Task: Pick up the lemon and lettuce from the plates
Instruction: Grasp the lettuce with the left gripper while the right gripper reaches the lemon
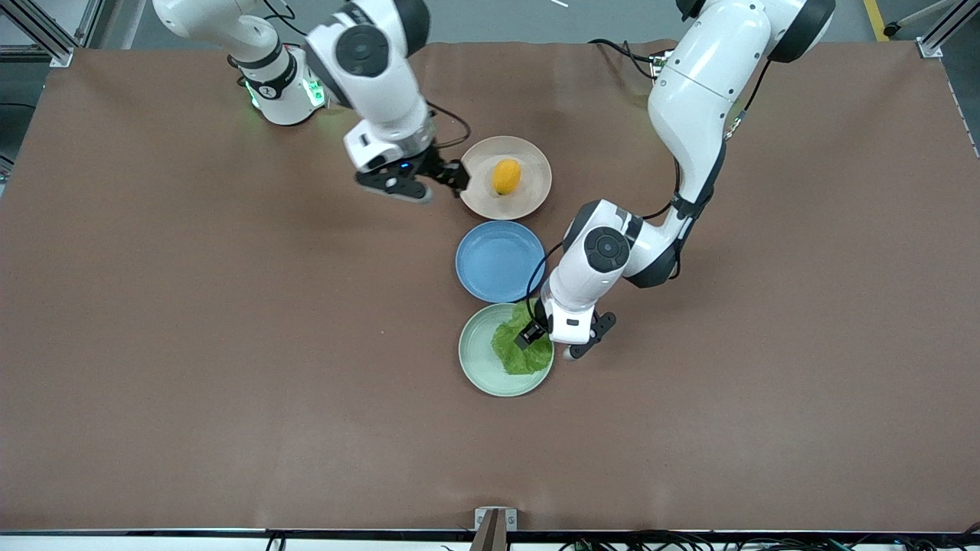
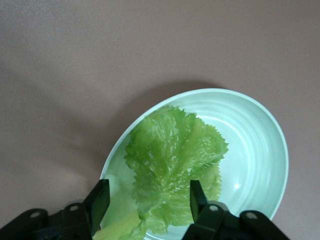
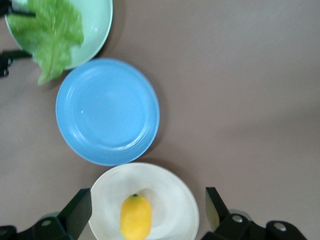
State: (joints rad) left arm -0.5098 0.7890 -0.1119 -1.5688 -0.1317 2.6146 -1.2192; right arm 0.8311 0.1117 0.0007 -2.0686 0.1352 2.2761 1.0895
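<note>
The lemon (image 1: 506, 177) lies on the pale beige plate (image 1: 482, 157). My right gripper (image 1: 456, 176) is open over that plate's rim at the right arm's end. In the right wrist view the lemon (image 3: 135, 217) sits on the plate (image 3: 172, 197) between my open right gripper's (image 3: 147, 210) fingers, untouched. The lettuce (image 1: 521, 357) lies on the mint green plate (image 1: 477, 352), nearest the front camera. My left gripper (image 1: 529, 334) is open, low over the leaf. In the left wrist view the lettuce (image 2: 172, 157) lies between my left gripper's (image 2: 148, 201) spread fingers on the plate (image 2: 260, 150).
An empty blue plate (image 1: 499, 261) sits between the two other plates, close to both; it also shows in the right wrist view (image 3: 107, 112). The brown table (image 1: 230, 344) stretches wide on either side of the plates.
</note>
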